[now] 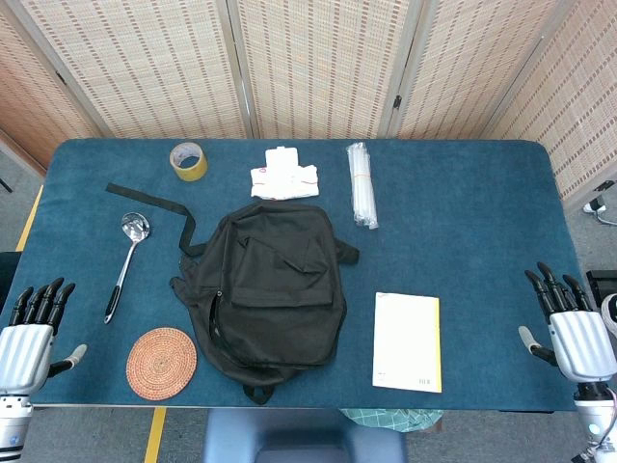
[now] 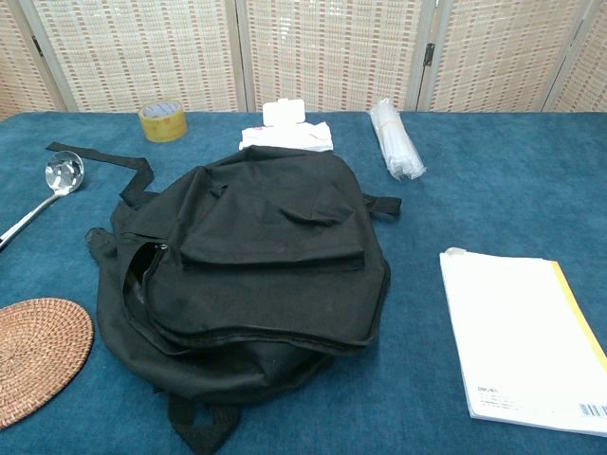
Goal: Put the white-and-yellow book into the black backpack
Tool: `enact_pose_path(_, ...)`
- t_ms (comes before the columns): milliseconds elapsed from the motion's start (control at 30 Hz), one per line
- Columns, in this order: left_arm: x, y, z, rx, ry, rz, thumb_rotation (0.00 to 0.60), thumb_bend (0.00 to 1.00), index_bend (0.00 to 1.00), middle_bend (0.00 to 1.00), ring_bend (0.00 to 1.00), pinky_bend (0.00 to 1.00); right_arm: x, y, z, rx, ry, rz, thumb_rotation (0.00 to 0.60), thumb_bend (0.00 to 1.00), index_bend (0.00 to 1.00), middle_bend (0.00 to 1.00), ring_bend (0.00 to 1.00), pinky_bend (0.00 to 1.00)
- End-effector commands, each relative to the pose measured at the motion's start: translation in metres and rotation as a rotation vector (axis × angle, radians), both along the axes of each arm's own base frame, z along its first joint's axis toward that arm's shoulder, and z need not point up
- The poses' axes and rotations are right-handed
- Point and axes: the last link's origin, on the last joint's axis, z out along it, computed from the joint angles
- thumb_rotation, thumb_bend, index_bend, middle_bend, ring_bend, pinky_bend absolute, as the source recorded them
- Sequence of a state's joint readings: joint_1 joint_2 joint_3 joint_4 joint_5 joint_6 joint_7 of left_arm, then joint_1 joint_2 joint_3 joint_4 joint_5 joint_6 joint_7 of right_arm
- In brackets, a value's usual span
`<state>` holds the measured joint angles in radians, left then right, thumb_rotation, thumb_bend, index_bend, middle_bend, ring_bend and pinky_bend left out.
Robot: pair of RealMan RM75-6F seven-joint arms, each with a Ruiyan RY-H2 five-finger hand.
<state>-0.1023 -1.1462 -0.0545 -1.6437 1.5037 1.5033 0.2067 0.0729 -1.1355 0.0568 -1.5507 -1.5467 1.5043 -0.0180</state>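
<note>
Head view shows the book (image 1: 408, 341) lying flat on the blue table (image 1: 482, 222), white with a yellow strip along one long edge, just right of the backpack (image 1: 265, 289) and apart from it. Chest view cuts off the book's (image 2: 526, 341) near right corner at the frame edge; its small cover print is unreadable. The backpack lies flat at centre, one strap trailing toward the far left; whether its zip is open cannot be told. Left hand (image 1: 31, 338) and right hand (image 1: 571, 330) hover above the table's near corners, fingers extended and apart, holding nothing; both wrists are cropped. Ladle (image 1: 125, 260), woven coaster (image 1: 161, 363), tape roll (image 1: 189, 161), white packet (image 1: 283, 176) and bundle of straws (image 1: 361, 183) surround the backpack.
</note>
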Motion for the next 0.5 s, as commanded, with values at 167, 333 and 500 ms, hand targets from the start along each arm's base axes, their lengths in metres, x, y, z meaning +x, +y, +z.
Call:
enact_pose_path(167, 0.001, 0.001, -0.001, -0.002, -0.006, -0.028, 0.600, 0.24, 0.09, 0.07, 0.12, 0.01, -0.001, 0.005, 0.000, -0.011, -0.016, 0.018, 0.600, 0.35, 0.00, 0.05, 0.20, 0.09)
enact_pose_path(333, 0.000, -0.001, -0.001, -0.001, -0.011, -0.030, 0.600, 0.24, 0.09, 0.07, 0.12, 0.01, 0.003, 0.007, -0.001, 0.000, -0.019, 0.059, 0.600, 0.35, 0.00, 0.07, 0.21, 0.10)
enact_pose_path(500, 0.001, -0.003, -0.001, 0.000, -0.016, -0.036, 0.600, 0.24, 0.10, 0.07, 0.12, 0.01, 0.008, 0.006, -0.012, 0.061, 0.000, 0.134, 0.600, 0.35, 0.04, 0.13, 0.25, 0.13)
